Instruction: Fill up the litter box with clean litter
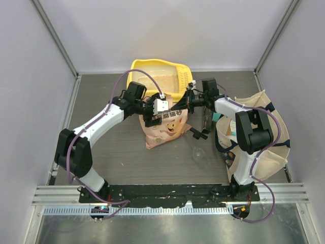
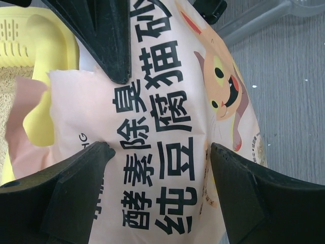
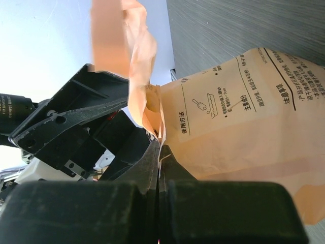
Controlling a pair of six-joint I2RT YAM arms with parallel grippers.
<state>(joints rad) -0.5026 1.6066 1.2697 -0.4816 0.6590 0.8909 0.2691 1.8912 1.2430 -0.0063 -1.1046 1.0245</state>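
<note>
The peach-orange litter bag [image 1: 165, 127] stands on the table just in front of the yellow litter box [image 1: 152, 66]. Pale beige litter [image 1: 155, 77] lies in the box, and the slotted yellow scoop [image 1: 186, 79] sits at its right end. My left gripper [image 1: 152, 111] is open, its fingers spread over the bag's printed front [image 2: 167, 127]. My right gripper [image 1: 190, 99] is shut on the bag's torn top edge [image 3: 147, 96]. One of its fingers [image 2: 109, 46] shows in the left wrist view. The box's rim [image 2: 43, 76] and some litter [image 2: 7, 94] show behind the bag.
A cream canvas tote [image 1: 266, 134] with dark handles stands right of the right arm. A clear plastic scoop-like object [image 1: 199, 155] and a small black piece [image 1: 199, 133] lie on the table right of the bag. Grey walls enclose the table.
</note>
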